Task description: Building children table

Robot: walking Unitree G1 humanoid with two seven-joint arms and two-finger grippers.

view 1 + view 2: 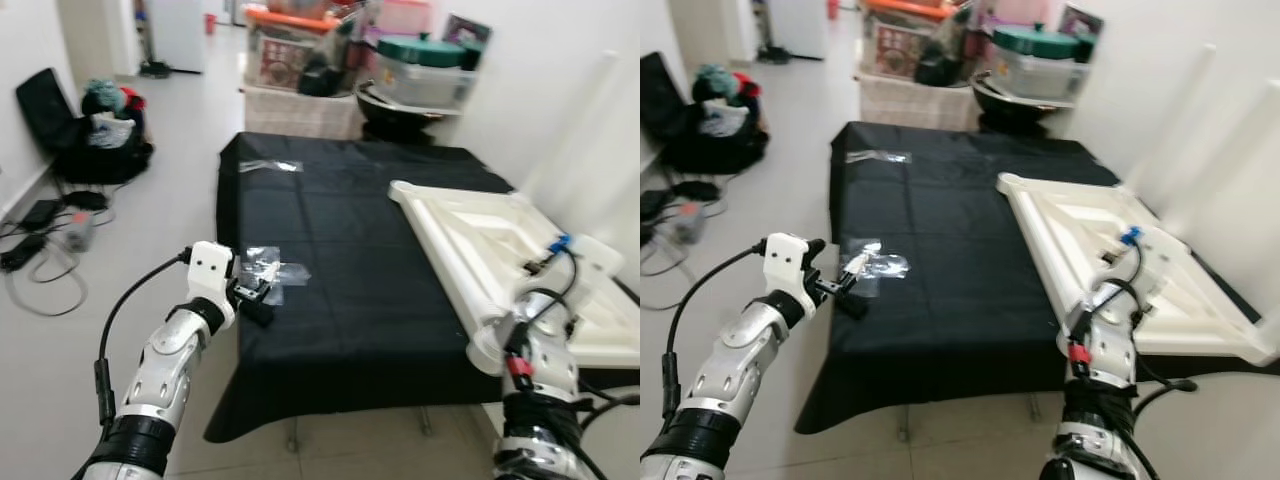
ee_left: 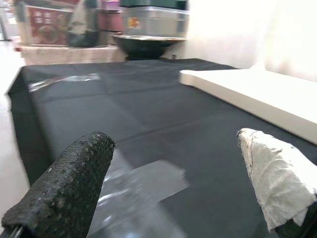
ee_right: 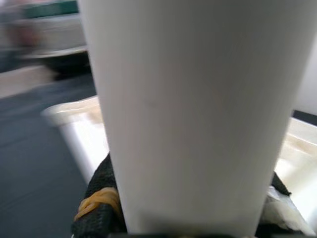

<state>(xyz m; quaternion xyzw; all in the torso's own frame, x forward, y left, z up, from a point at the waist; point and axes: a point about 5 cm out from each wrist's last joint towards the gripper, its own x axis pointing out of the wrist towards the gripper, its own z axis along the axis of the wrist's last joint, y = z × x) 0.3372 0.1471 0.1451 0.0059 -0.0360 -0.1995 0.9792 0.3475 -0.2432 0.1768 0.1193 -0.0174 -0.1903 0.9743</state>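
The room was evenly and brightly lit, with no single source to be made out. The white wall point(image 1: 560, 90) on the right was washed out, and the white table top point(image 1: 500, 250) was close to overexposed against the black cloth point(image 1: 340, 260). Soft glare was seen on the pale floor tiles point(image 1: 190, 110) and on the clear plastic bag point(image 1: 270, 268). Both head views were slightly soft throughout. In the left wrist view the near fingertips point(image 2: 64, 193) were sharp. In the right wrist view a white leg point(image 3: 193, 109) was rendered close and out of focus, the background smeared.
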